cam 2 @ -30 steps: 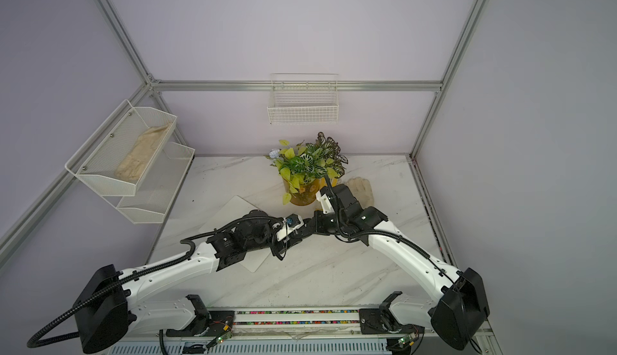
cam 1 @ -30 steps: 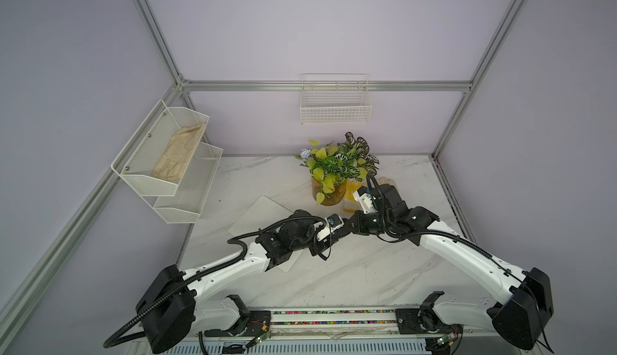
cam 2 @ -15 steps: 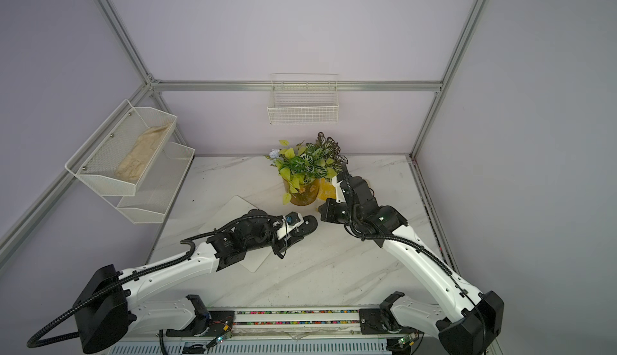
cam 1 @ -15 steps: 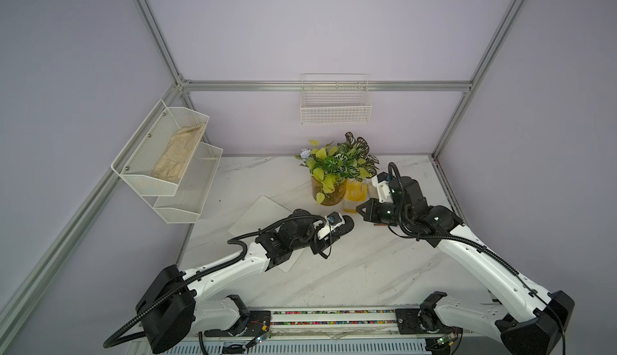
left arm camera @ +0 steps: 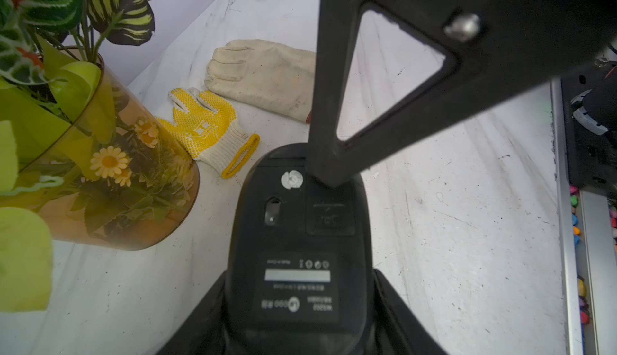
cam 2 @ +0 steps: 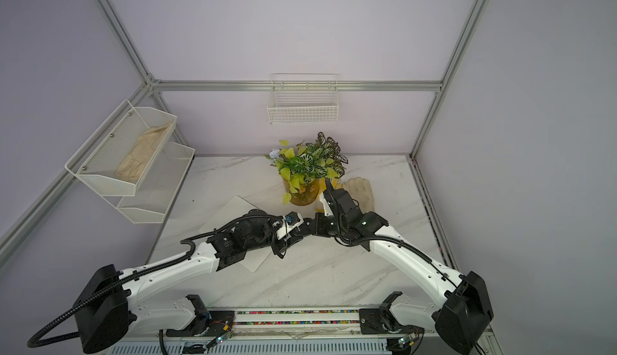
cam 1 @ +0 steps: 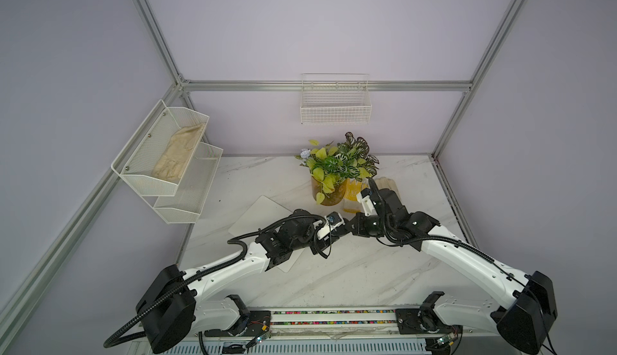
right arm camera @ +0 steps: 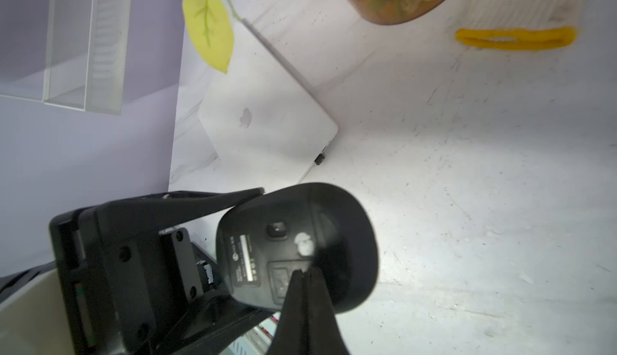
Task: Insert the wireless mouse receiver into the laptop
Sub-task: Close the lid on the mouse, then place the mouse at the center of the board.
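Note:
My left gripper [left arm camera: 297, 290] is shut on a black oval mouse [left arm camera: 297, 236], held off the table with its underside and label showing. My right gripper [right arm camera: 302, 271] is shut, and its joined fingertips press on the small cover panel on that underside; nothing shows between them. In both top views the two grippers meet in front of the plant [cam 1: 345, 228]. The white-silver laptop [right arm camera: 267, 126] lies closed on the table, half hidden under my left arm in a top view [cam 2: 227, 213]. The wireless mouse receiver [right arm camera: 320, 159], a tiny black stub, juts from the laptop's side edge near its corner.
An amber pot of plants [cam 1: 329, 193] stands just behind the grippers. A yellow dotted glove [left arm camera: 207, 133] and a beige glove [left arm camera: 267, 73] lie beside it. A two-tier mesh rack [cam 1: 167, 163] hangs on the left wall and a wire basket [cam 1: 335, 103] on the back wall.
My right gripper lifted away from the mouse toward the back right, then came back down onto its underside. The left arm has held the mouse still.

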Tool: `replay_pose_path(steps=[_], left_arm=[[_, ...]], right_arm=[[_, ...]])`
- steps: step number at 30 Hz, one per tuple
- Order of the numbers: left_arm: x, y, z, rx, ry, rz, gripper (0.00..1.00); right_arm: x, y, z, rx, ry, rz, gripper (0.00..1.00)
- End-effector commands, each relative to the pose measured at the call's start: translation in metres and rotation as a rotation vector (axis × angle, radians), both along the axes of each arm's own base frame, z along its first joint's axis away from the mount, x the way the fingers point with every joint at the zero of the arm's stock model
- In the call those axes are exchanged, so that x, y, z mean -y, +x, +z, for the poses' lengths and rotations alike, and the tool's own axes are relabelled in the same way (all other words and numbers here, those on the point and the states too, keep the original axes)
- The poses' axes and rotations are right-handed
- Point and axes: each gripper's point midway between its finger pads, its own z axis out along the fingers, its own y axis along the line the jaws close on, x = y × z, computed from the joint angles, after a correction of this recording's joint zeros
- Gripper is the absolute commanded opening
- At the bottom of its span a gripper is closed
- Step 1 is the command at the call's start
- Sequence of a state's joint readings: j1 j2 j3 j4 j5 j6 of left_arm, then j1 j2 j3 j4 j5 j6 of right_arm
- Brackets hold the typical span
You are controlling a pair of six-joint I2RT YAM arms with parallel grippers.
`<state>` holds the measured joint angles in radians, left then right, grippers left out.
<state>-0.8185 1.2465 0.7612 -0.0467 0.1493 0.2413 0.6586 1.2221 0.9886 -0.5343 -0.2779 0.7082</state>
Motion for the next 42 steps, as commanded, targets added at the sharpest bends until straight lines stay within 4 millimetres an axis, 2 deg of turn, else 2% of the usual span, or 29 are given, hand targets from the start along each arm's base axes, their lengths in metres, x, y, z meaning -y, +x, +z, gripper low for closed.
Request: replay_pose_path(steps=[1,3,6,8,11,13,15,17,19,24,32,36,40,42], left_arm=[[0.013,0.007,0.031,0.051,-0.11,-0.005,0.32],[0.013,0.007,0.031,0.053,-0.112,-0.005,0.32],[0.011,0.007,0.032,0.06,-0.112,0.002,0.32],[0.01,0.008,0.032,0.063,-0.112,0.007,0.32],[0.01,0.007,0.036,0.067,-0.123,0.006,0.32],[0.012,0.005,0.037,0.068,-0.131,-0.003,0.32],[0.013,0.005,0.042,0.071,-0.151,-0.007,0.32],[0.015,0.006,0.046,0.076,-0.167,-0.006,0.32],[0.016,0.007,0.051,0.08,-0.191,0.0,0.32],[0.022,0.009,0.056,0.078,-0.22,-0.001,0.31],[0.031,0.006,0.055,0.066,-0.228,-0.018,0.31],[0.035,0.006,0.054,0.063,-0.227,-0.025,0.31],[0.037,0.007,0.055,0.065,-0.229,-0.022,0.31],[0.037,0.007,0.055,0.065,-0.233,-0.019,0.31]], right_arm=[[-0.003,0.001,0.012,0.022,0.049,-0.029,0.0],[0.003,0.002,0.019,0.035,0.047,-0.061,0.0],[0.024,0.008,0.036,0.095,0.016,-0.144,0.0],[0.04,0.012,0.048,0.123,0.013,-0.196,0.18],[0.06,0.017,0.061,0.14,0.042,-0.234,0.36],[0.066,0.018,0.062,0.123,0.076,-0.221,0.55],[0.065,0.017,0.058,0.099,0.105,-0.191,0.73],[0.058,0.015,0.052,0.067,0.136,-0.152,0.82],[0.046,0.011,0.044,0.025,0.189,-0.104,0.87],[0.024,0.009,0.037,-0.013,0.328,-0.033,0.89],[0.013,0.012,0.027,-0.043,0.391,-0.003,0.78],[0.01,0.017,0.027,-0.038,0.401,-0.002,0.69],[0.007,0.019,0.027,-0.04,0.407,0.003,0.52],[0.007,0.018,0.026,-0.043,0.408,0.005,0.48]])
